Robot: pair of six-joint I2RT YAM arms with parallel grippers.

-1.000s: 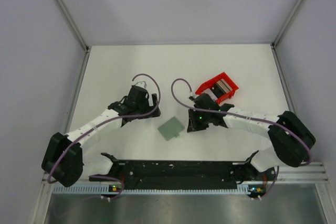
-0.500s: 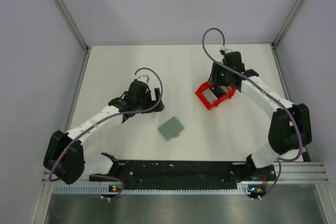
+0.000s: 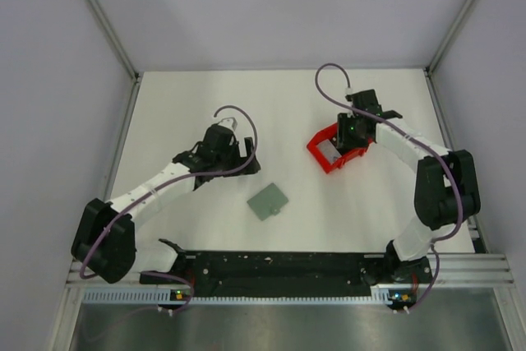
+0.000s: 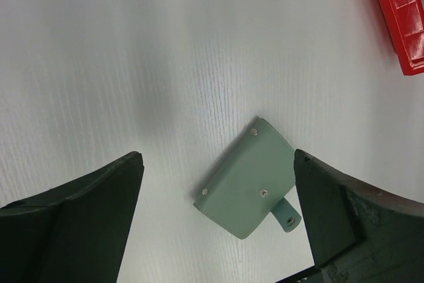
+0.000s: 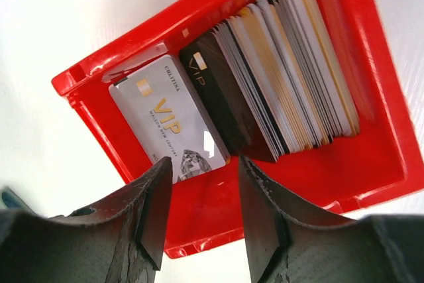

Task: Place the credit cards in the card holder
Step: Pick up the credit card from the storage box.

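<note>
The card holder [image 3: 268, 200] lies flat and folded shut on the white table [image 3: 181, 104], near the front edge and between the two arms, its snap tab sticking out from one side; in the left wrist view it shows below and between the dark fingers [image 4: 79, 210] of the left gripper [image 4: 217, 157], whose jaws are spread wide and touch nothing; from above, that gripper hangs just beyond the holder on the left, apart from it; the credit cards [image 5: 285, 64] are all in the red bin [image 5: 371, 97], well apart from the holder on the right half of the table; most stand on edge in a tight row, tan, white and dark edges together, with a dark card [image 5: 218, 97] leaning at the row's end and a whitish VIP card [image 5: 169, 120] lying beside it; the right gripper [image 5: 202, 164] hovers over the inside of the bin, jaws parted by a narrow gap, holding nothing
</note>
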